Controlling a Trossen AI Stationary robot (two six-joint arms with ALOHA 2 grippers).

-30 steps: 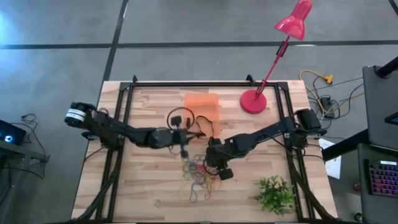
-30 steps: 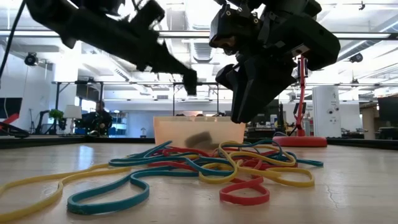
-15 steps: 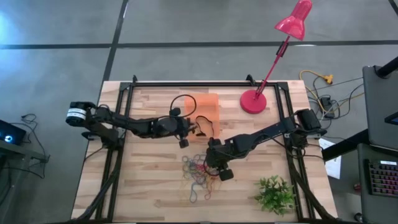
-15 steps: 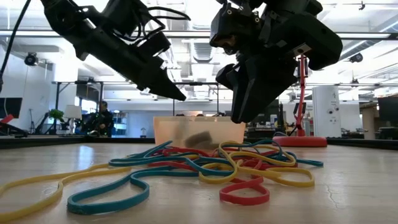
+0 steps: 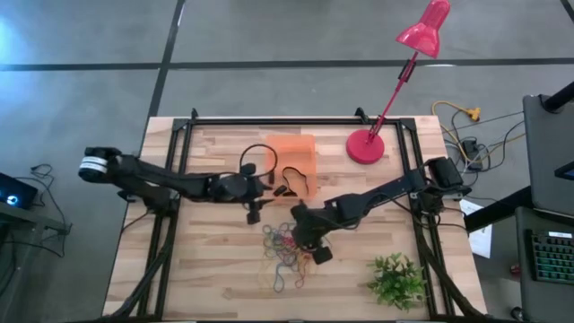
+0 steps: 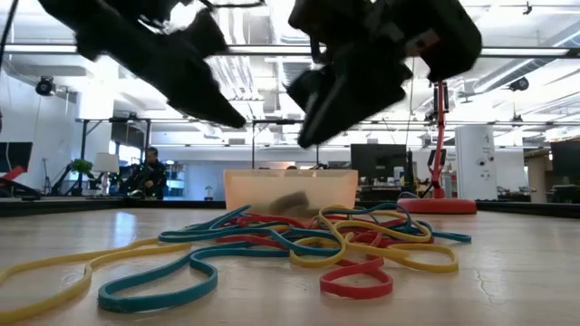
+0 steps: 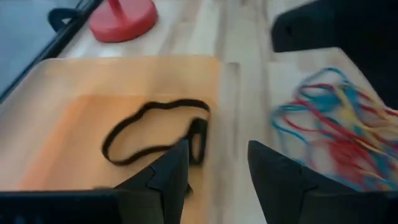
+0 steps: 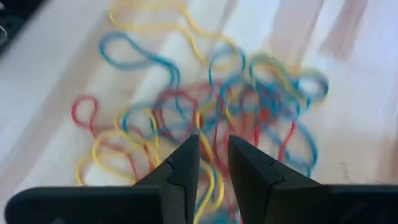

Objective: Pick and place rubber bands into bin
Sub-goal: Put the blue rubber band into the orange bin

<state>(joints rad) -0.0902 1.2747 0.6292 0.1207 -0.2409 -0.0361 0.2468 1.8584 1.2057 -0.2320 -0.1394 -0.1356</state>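
**A:** What are your grippers doing?

**B:** Your left gripper (image 7: 214, 168) has its fingers parted with nothing between them. It hangs above the table just at the bin (image 5: 291, 154), on the side away from the lamp base (image 5: 364, 146). A black band (image 7: 155, 129) lies flat inside the bin, right in front of those fingers.

**A:** And your right one?

**B:** Your right gripper (image 8: 211, 163) shows a narrow gap between its fingers and holds nothing. It hovers over the heap of rubber bands (image 5: 289, 249), at the heap's side nearest your right arm.

**A:** Where do you see the heap?

**B:** On the wooden table (image 5: 206, 269), near the bin on the front side and apart from it. You see red, yellow and blue loops tangled there; a few yellow and blue ones (image 6: 154, 272) trail out from the heap, away from the bin.
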